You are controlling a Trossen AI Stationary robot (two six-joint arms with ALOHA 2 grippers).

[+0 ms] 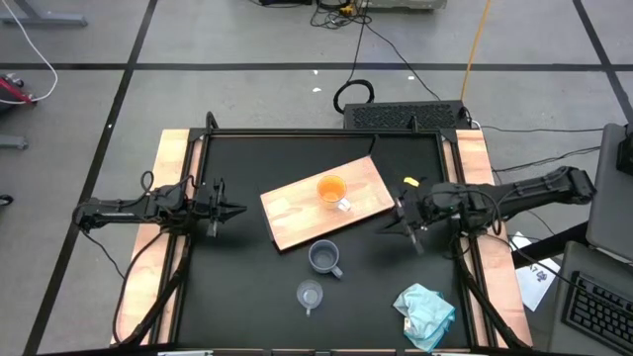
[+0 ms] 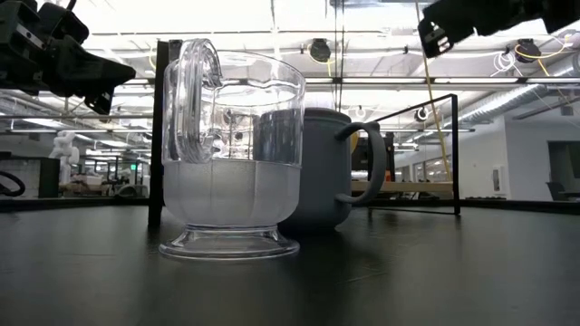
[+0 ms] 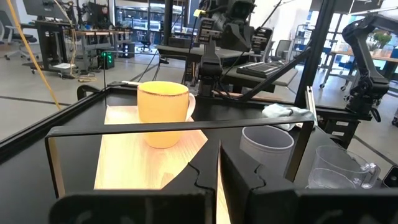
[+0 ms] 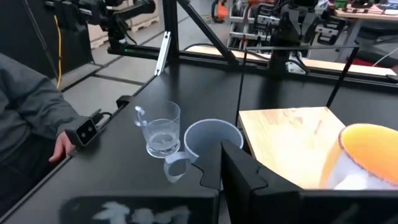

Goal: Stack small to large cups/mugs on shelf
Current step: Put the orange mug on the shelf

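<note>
Orange mug: set upright on the wood shelf. Blue-grey mug and clear glass cup: placed on the black tabletop, off the shelf. Left gripper and right gripper: both closed, nothing held, positioned beside the shelf.

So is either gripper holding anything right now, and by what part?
Nothing is held. The left gripper and right gripper are both shut on nothing, hovering at either side of the shelf.

A black table carries a wood board, grey mug, glass cup and teal cloth.
</note>
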